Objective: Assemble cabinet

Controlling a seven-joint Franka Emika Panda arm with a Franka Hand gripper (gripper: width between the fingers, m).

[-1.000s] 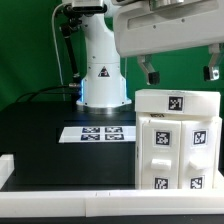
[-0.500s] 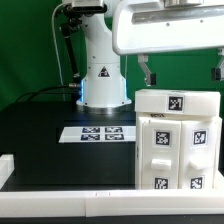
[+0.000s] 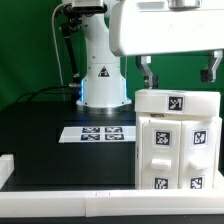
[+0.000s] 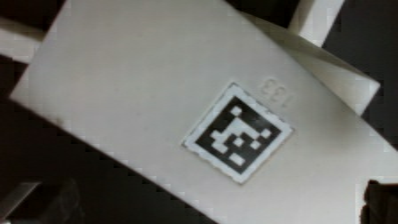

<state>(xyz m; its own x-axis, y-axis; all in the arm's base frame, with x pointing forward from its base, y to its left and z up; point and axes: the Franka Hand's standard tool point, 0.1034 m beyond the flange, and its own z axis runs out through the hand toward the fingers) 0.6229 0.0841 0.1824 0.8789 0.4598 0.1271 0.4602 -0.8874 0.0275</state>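
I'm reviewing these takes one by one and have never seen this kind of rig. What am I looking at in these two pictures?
The exterior view shows a white robot arm standing on a black table. Its two-finger gripper hangs open above the cabinet, a white boxy piece with square black-and-white tags, and holds nothing. The flat white sheet of tags on the table is the marker board, a fixed part of the rig and no part of the furniture. The other picture comes from a camera on the arm's wrist, looking down at the cabinet's top panel and its tag.
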